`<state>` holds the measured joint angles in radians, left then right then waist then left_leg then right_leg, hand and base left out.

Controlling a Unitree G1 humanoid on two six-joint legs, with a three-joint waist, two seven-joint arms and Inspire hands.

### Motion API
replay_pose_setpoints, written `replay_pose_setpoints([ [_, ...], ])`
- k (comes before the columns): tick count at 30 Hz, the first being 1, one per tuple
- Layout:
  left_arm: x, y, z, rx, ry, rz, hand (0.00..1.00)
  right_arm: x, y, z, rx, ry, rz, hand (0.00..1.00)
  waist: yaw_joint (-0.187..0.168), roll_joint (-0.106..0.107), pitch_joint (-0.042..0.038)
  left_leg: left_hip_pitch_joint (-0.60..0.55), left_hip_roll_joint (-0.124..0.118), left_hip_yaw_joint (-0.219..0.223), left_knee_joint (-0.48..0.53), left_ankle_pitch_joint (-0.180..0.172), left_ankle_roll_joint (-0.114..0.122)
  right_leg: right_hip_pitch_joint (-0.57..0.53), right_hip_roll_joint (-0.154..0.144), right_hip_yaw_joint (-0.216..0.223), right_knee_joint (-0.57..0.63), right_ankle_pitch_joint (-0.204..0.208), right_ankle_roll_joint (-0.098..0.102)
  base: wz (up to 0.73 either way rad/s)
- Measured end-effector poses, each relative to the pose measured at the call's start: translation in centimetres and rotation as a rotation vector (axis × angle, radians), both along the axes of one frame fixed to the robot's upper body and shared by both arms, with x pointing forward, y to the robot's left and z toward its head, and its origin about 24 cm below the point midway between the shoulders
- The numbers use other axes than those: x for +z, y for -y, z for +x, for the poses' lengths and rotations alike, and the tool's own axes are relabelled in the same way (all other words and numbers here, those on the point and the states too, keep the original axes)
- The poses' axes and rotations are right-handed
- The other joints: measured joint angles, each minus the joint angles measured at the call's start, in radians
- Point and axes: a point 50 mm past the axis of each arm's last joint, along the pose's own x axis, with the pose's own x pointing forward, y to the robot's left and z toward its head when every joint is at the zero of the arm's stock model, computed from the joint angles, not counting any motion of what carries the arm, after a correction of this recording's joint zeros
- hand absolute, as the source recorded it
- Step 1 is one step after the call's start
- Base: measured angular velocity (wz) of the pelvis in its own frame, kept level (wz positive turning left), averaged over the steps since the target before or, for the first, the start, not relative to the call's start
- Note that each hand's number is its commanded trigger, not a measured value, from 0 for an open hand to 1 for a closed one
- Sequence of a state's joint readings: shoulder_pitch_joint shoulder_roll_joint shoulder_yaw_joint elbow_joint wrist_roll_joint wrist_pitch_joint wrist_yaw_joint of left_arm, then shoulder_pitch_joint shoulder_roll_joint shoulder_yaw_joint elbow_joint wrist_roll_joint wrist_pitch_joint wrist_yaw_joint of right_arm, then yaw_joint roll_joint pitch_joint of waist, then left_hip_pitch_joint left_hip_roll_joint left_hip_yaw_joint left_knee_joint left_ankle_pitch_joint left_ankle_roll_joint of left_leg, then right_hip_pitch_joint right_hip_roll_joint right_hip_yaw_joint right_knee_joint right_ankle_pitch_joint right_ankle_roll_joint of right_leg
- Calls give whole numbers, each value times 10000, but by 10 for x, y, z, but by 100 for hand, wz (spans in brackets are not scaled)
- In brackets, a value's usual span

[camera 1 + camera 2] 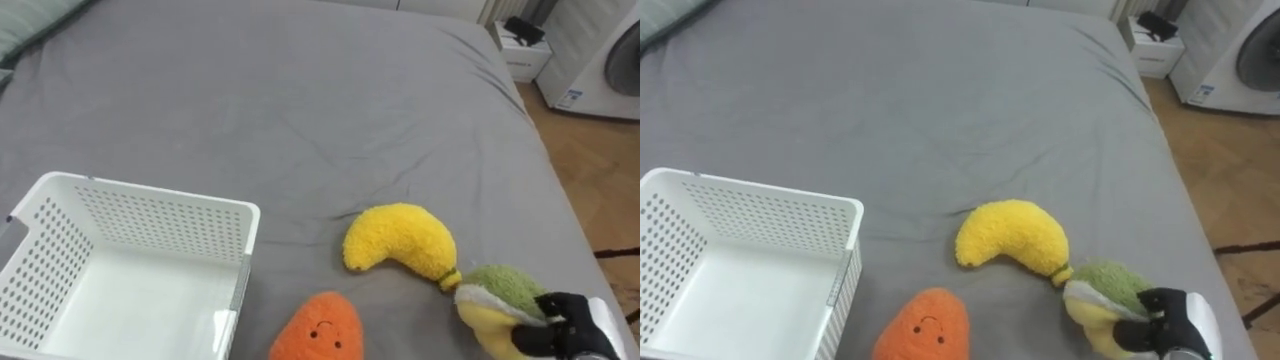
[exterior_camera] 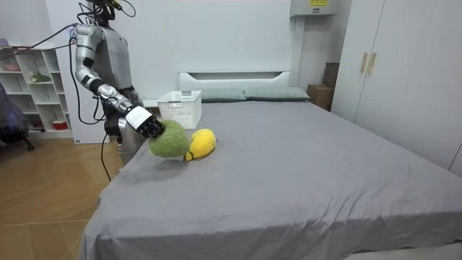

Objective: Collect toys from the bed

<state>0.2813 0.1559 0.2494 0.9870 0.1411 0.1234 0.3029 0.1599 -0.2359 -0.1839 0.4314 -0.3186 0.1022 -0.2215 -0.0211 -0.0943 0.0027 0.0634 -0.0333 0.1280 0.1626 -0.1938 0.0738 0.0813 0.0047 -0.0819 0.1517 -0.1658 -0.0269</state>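
Green-and-yellow plush toy (image 1: 497,284) sits at the lower right of the eye views, clasped by the right hand (image 1: 566,326), whose dark fingers curl round its pale underside. That grip looks meant for carrying, not nudging. In the room view the robot stands at the bed's (image 1: 300,90) side edge at upper left, its arm reaching down to the toy right at the mattress edge. I cannot tell whether the toy is clear of the sheet. The yellow plush (image 1: 400,242) lies just beside it, lower centre, and the orange plush (image 1: 320,330) sits at the bottom edge. The white basket (image 1: 150,196) stands empty at lower left, its open top facing up. It is probably placed there so each toy needs only a short swing across.
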Motion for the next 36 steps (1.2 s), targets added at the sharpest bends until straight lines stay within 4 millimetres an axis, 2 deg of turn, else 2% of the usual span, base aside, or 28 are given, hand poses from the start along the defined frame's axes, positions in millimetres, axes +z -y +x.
replay_pose_setpoints([
  [8, 2, -1, 14, 9, 507, 38, 0, 45, -4, 20, 537, 1978, -511, 100, -131, -66, -52, 30, 12, 40, -45, 1, 0, 34, 15, 36, 36, 9, -4, -2],
  [10, 1, 1, 12, 56, 371, -35, 0, 55, -2, 26, 526, 2423, -628, 100, -126, -33, -51, 71, 20, 91, -120, 1, 0, 25, 28, 112, 74, 9, -4, -8],
  [13, -1, 3, 6, 198, 203, -80, 0, 75, -1, 32, 657, 3182, -1051, 100, -121, 74, -7, 108, 26, 95, -129, 0, 0, -6, 37, 140, 181, 7, -3, -3],
  [17, -3, 7, 5, 261, 126, -113, 0, 93, -6, 38, 927, 3953, -1235, 100, -126, 181, -60, 105, 26, 89, -120, 0, 1, -94, 36, 135, 191, 8, -3, 0],
  [18, -3, 8, 7, 254, 162, -139, 0, 97, -8, 40, 966, 4124, -1225, 100, -35, 191, -76, 104, 26, 91, -116, 3, 0, -113, 36, 141, 204, 8, -3, 0],
  [23, -4, 11, 12, 96, 250, -197, 0, 112, -17, 50, 1438, 4714, -933, 100, 65, 274, -78, 67, 25, 82, -118, 5, -2, -122, 32, 119, 205, 8, -3, 0],
  [25, -4, 12, 13, 23, 257, -211, 0, 115, -19, 56, 1638, 4818, -877, 100, 139, 257, -68, -12, 25, 72, -118, 10, -5, -134, 35, 111, 204, 8, -3, 0],
  [30, -4, 12, 20, -17, 436, -220, 0, 118, -35, 67, 2616, 4624, -525, 100, 490, 42, 22, -35, 30, 60, -119, 10, -7, -141, 41, 62, 194, 8, -4, 1],
  [33, -4, 12, 21, -44, 460, -209, 0, 126, -49, 71, 3299, 4752, -328, 100, 663, -88, -46, -199, 21, -18, -103, 10, -6, -250, 17, -67, 195, 8, -3, 7],
  [36, -4, 13, 19, -113, 371, -238, 0, 142, -64, 82, 4052, 5272, -302, 100, 796, -130, -47, -209, 15, -50, -31, 10, -4, -237, 4, -152, 192, 10, -3, 2],
])
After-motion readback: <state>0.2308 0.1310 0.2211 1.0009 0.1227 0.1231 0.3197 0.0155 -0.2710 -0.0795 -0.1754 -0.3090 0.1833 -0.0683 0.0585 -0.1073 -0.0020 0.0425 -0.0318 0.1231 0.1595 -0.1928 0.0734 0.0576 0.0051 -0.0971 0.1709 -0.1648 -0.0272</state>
